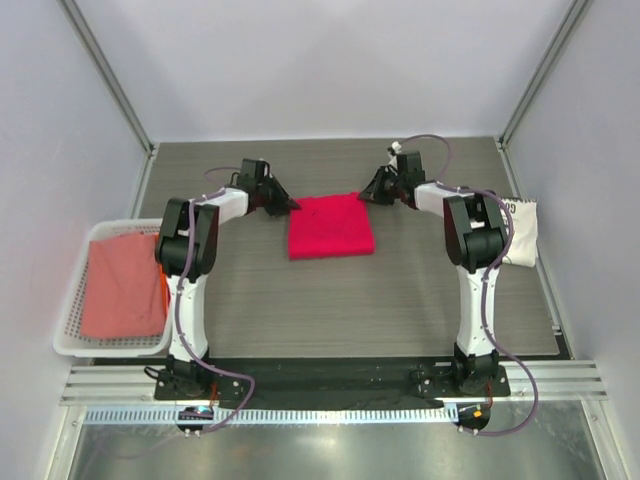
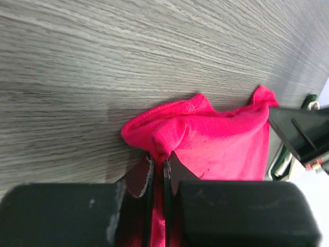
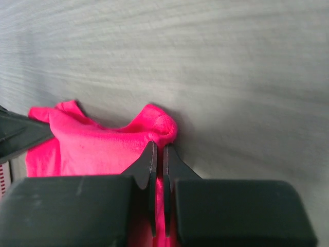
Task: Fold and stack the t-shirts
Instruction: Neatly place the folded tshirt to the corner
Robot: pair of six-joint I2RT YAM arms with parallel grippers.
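The bright crimson-pink soft cloth t-shirt (image 1: 331, 227) lies folded into a rough square at the far middle of the grey wood-grain counter (image 1: 400, 300), its top face smooth apart from the two far corners. The left pincer (image 2: 158, 160) is pressed together on the far-left corner, its thin black fingers nipping a bunched ridge of fabric (a stitched hem curls up just beside it). The right pincer (image 3: 157, 152) is likewise pinching the far-right corner, where the cloth puckers into a small rounded hump. The cream t-shirt with black lettering (image 1: 520, 232) lies at the counter's right edge, partly behind the right arm and well apart from the pink one. At the left edge sits a white plastic lattice basket (image 1: 72, 325) holding a flat salmon-pink cloth (image 1: 125, 285)
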